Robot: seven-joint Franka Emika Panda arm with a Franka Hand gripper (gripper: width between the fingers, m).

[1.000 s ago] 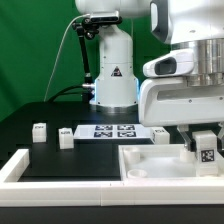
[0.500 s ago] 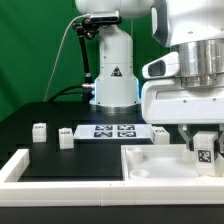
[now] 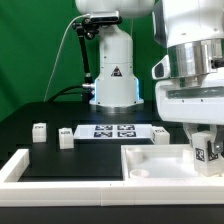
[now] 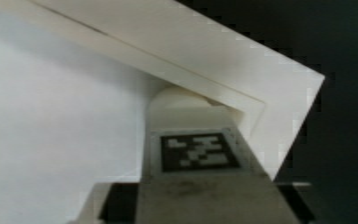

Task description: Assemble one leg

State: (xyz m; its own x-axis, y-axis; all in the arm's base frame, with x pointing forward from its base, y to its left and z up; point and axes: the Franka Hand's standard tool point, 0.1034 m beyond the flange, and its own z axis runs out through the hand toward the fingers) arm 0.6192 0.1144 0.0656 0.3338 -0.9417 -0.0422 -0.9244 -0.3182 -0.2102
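Over at the exterior view's right edge, the gripper (image 3: 205, 150) comes down with a leg (image 3: 207, 151) clamped between its fingers (image 3: 196, 146), tag face toward the camera, and the post looks slightly tilted. Its lower end sits just above or at the tray (image 3: 160, 165); whether it touches I cannot tell, since the frame edge cuts part of it off. The arm's big white body fills the upper right and hides whatever lies behind it.

Wrist view now: the leg (image 4: 199, 150) fills the middle, tag clear, with the tray's raised rim (image 4: 194, 55) running diagonally behind it. The fingertips themselves are barely shown, only dark slivers at the post's sides, and the picture is soft.

Around it: the marker board (image 3: 113, 130) lies flat in front of the robot base (image 3: 112, 70). A second leg (image 3: 41, 132) stands toward the exterior view's left, a third (image 3: 67, 137) just beside the board's left end, and a fourth (image 3: 160, 135) by its right end, partly behind the tray. A white rail (image 3: 20, 165) borders the table near the camera.

Black tabletop (image 3: 90, 160), green backdrop (image 3: 30, 50) behind.
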